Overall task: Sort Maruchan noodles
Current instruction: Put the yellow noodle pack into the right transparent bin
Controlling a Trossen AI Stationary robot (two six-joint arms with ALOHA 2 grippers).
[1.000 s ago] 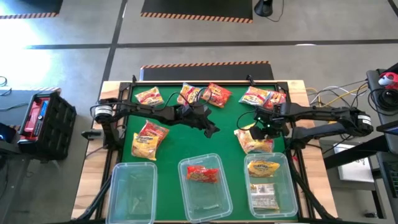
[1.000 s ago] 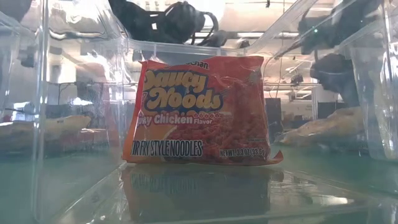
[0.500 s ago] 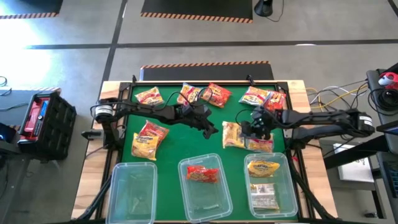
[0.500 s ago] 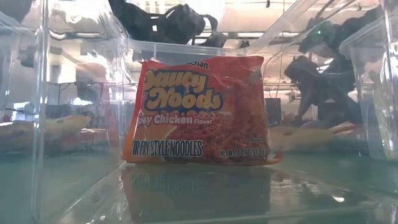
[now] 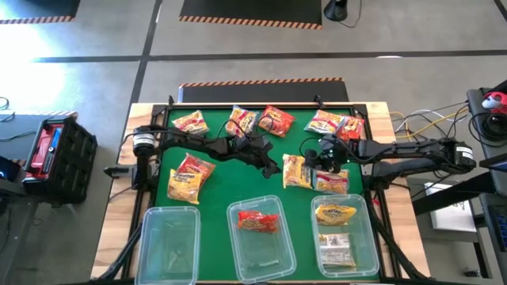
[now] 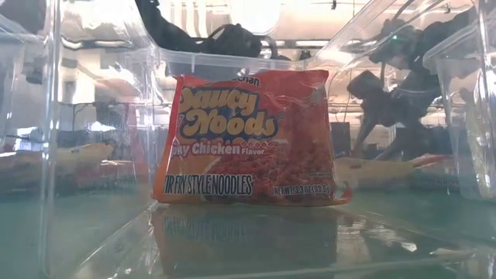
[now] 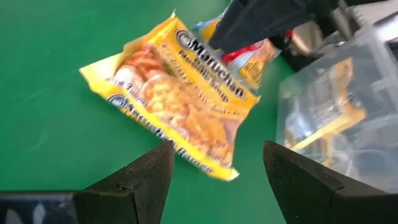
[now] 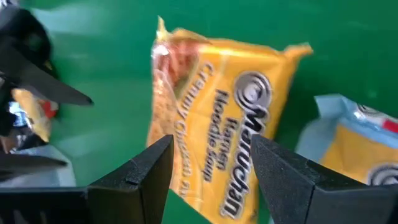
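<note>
A yellow Maruchan packet (image 5: 296, 172) lies flat on the green mat between my two grippers, and shows in both wrist views (image 7: 180, 106) (image 8: 224, 143). My left gripper (image 5: 273, 167) is open just to its left, pointing at it (image 7: 217, 171). My right gripper (image 5: 318, 161) is open over its right end (image 8: 211, 171). A second packet (image 5: 333, 183) lies beside the yellow one, to its right. A red packet (image 5: 257, 222) stands in the middle bin (image 6: 252, 139). Several more packets lie along the far edge (image 5: 273, 120), and two lie at the left (image 5: 188, 176). My right gripper slants down from the table's right, its open fingers over the yellow packet's right end (image 8: 249, 130). I cannot tell whether a fingertip touches it. The packet lies flat on the mat.
Three clear bins stand along the near edge: the left one (image 5: 169, 241) with nothing in it, the middle one (image 5: 273, 253) with the red packet, the right one (image 5: 342, 237) with yellow packets. Bare green mat (image 5: 230, 186) lies between the left packets and the grippers.
The yellow packet, which lay bunched with the second one under my right gripper, now lies flat on the mat to that packet's left. My right gripper has tipped further down and gone toward the table's left. My left gripper has sunk a little toward the yellow packet.
</note>
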